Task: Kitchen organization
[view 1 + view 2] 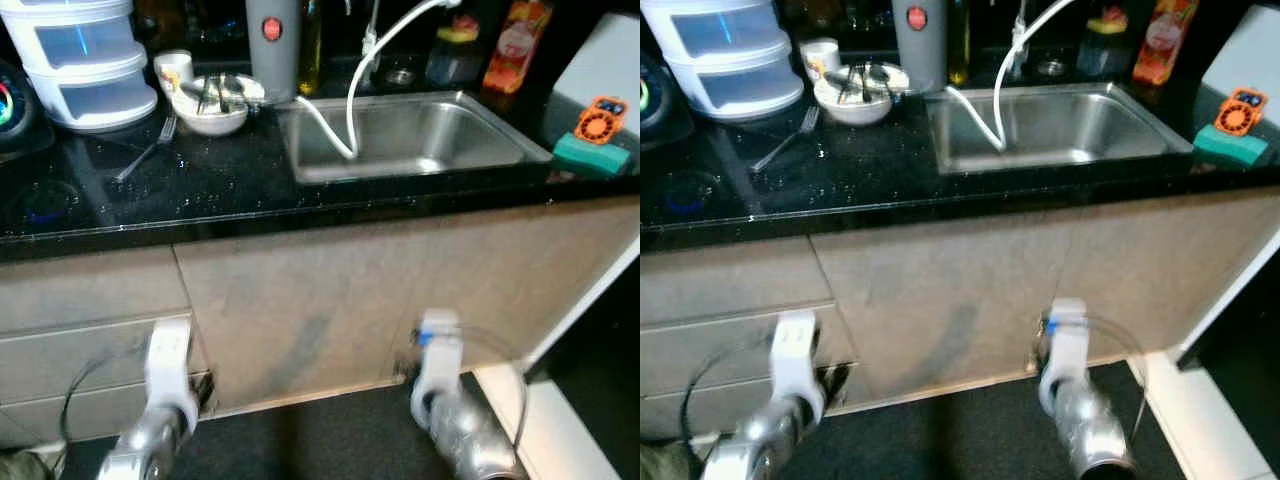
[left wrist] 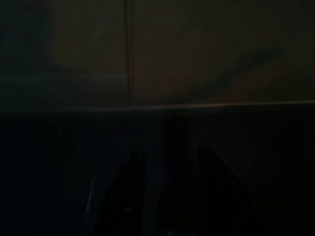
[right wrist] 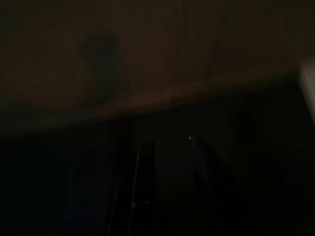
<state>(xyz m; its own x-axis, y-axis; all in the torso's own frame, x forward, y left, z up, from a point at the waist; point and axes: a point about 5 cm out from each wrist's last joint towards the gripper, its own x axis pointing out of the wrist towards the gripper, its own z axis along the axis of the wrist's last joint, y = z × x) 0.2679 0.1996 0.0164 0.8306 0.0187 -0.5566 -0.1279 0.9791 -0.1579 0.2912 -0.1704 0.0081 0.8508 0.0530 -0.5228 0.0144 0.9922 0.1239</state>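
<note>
A black speckled countertop (image 1: 200, 185) runs across in front of me, with a steel sink (image 1: 410, 135) set into it. A white bowl (image 1: 213, 105) holding utensils stands left of the sink, with a white cup (image 1: 173, 68) behind it. A fork (image 1: 148, 150) lies loose on the counter. My left arm (image 1: 165, 385) and right arm (image 1: 445, 390) are moving low in front of the cabinet doors. In the dark wrist views the left gripper (image 2: 170, 194) and right gripper (image 3: 170, 187) are dim outlines near the cabinet base.
Stacked white plastic containers (image 1: 80, 60) stand at the back left. A grey canister with a red button (image 1: 272, 40), bottles and an orange carton (image 1: 515, 40) line the back. A white hose (image 1: 355, 95) dips into the sink. A green sponge (image 1: 590, 155) lies at right. Beige cabinet fronts (image 1: 330, 300) face me.
</note>
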